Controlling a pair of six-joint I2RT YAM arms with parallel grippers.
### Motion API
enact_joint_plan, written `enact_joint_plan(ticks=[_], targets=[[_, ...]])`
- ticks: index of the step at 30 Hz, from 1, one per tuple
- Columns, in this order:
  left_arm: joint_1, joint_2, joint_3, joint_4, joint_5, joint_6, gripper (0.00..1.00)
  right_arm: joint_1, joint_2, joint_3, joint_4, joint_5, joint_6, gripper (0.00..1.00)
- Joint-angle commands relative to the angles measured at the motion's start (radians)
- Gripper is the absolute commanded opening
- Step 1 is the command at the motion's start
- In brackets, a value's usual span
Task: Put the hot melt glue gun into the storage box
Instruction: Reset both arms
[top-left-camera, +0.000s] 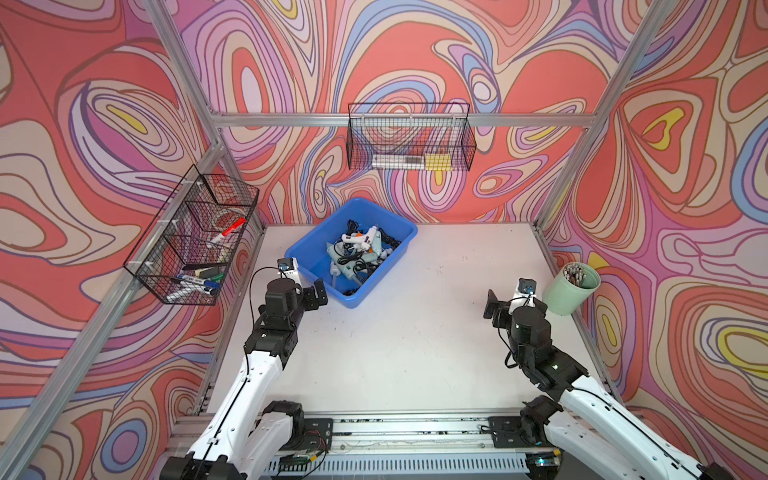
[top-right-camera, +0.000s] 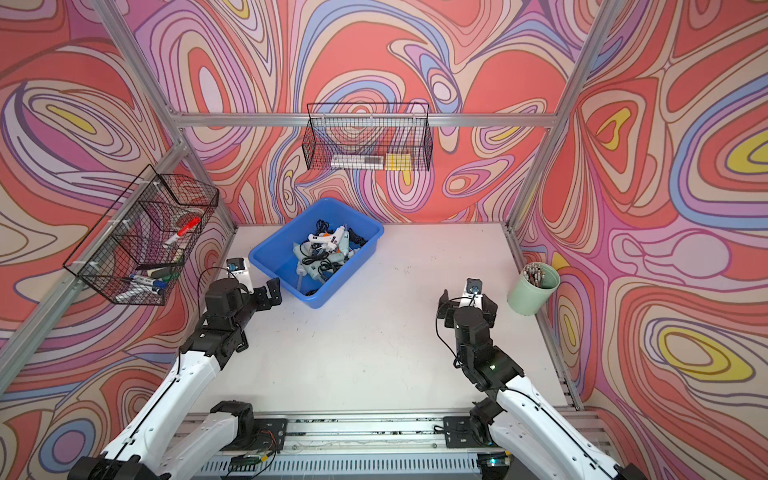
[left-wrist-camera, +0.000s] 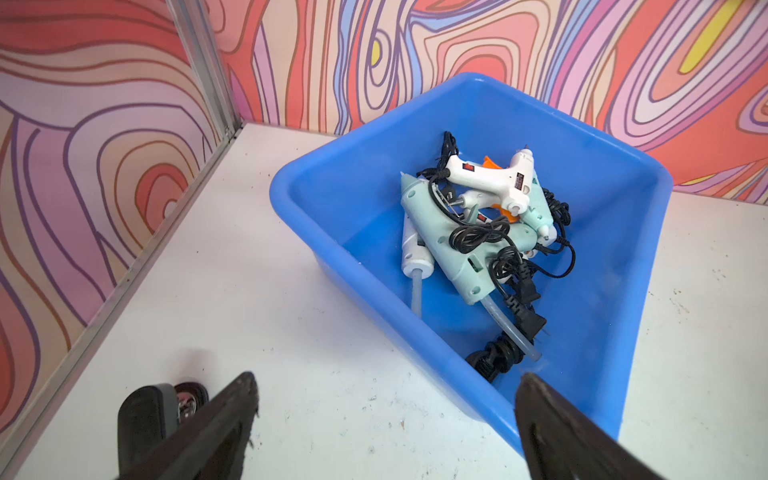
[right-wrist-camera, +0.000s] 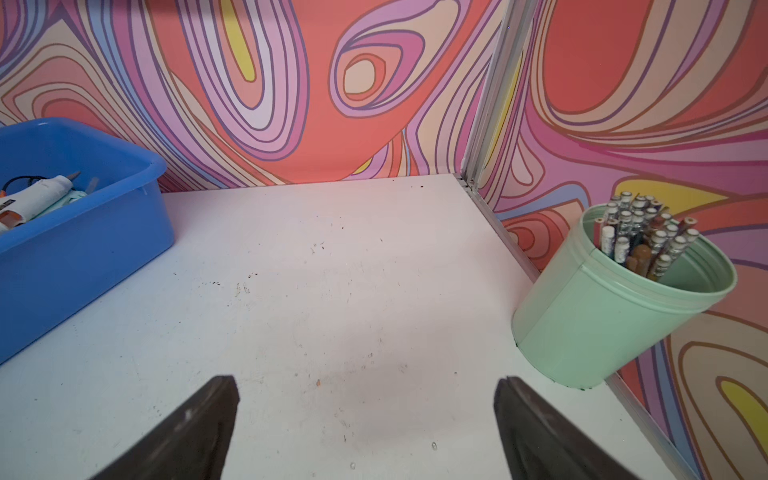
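Okay, storage box sits on the white table toward the back left, turned corner-on to the arms. Glue guns lie in a heap inside it, tangled with black cords. A white glue gun with an orange trigger is on top, and a mint glue gun lies under it with a clear glue stick poking out its back. None of the guns are on the tabletop in any view.

Left gripper has its claw spread wide and holds nothing. It hangs just beside the box's near corner, and in the left wrist view one finger overlaps that corner's rim. I can't tell if they touch.

Right gripper is also spread wide and empty, over bare table, well apart from the box. It is near the mint green cup, which sits tilted at the table's right edge and is full of pencil-like sticks.

One wire basket on the left wall holds markers. Another wire basket hangs on the back rail with flat items in it, too small to identify.
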Motion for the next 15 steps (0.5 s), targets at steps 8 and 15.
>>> enact_joint_plan(ticks=[8,15], targets=[[0.002,-0.031,-0.331,0.509,0.024,0.211,0.99,0.006,-0.009,-0.167,0.316,0.072,-0.144,0.98],[0.002,0.118,-0.409,0.764,0.054,0.297,0.99,-0.004,0.155,-0.287,0.774,0.055,-0.328,0.98]])
